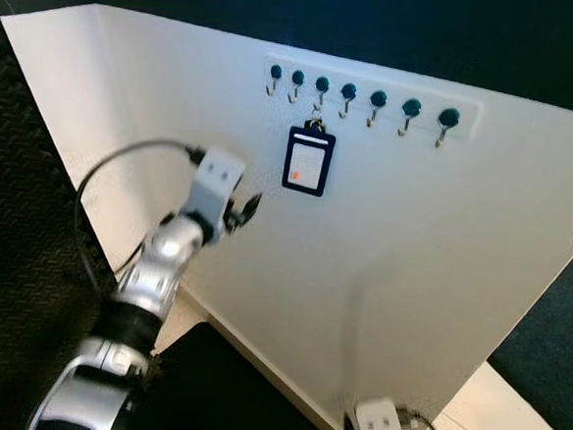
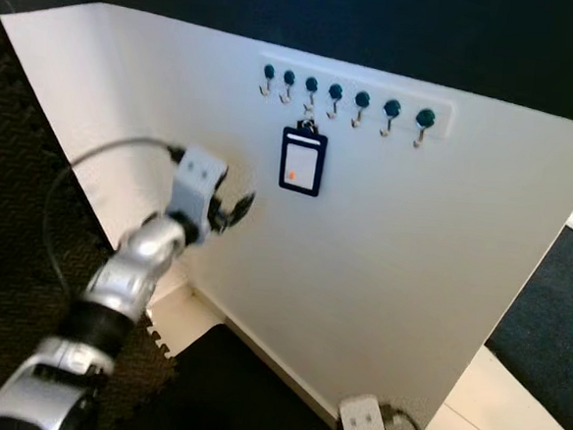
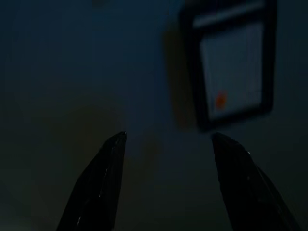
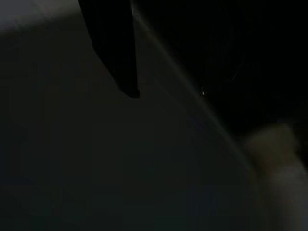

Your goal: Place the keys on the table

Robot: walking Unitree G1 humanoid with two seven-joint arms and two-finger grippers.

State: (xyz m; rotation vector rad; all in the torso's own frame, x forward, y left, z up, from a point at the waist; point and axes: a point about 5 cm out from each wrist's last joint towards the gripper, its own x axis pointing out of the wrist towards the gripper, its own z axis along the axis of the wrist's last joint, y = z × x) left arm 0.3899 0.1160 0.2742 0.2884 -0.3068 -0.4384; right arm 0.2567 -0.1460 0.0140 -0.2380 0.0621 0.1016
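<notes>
Dark-blue and framed around a white card with a small orange mark, a badge holder [image 1: 308, 160] hangs flat against a white wall panel [image 1: 411, 263]; whether keys hang with it cannot be made out, though a bit of metal shows at its top. It dangles from the third hook of a hook rail [image 1: 368, 98] fixed near the panel's upper edge, a white strip carrying seven teal-capped hooks in a row. All the other hooks are bare.

Just beside the holder's lower corner, on the side toward the panel's left end, the left pincer [image 1: 243, 210] is raised on its silver arm, close to the panel but apart from the holder. In the left wrist view its two black fingers [image 3: 98, 185] stand spread wide with nothing between them, and the blurred holder [image 3: 231, 62] lies beyond the fingertips, off to one side of the gap. A black cable [image 1: 102, 178] loops from the wrist.

Low at the panel's foot, the right arm's wrist [image 1: 380, 428] is moving; its wrist view is very dark, one black finger [image 4: 113, 43] showing, so I cannot tell how that pincer stands. Black mat [image 1: 225, 398] and pale floor [image 1: 508, 418] lie below.
</notes>
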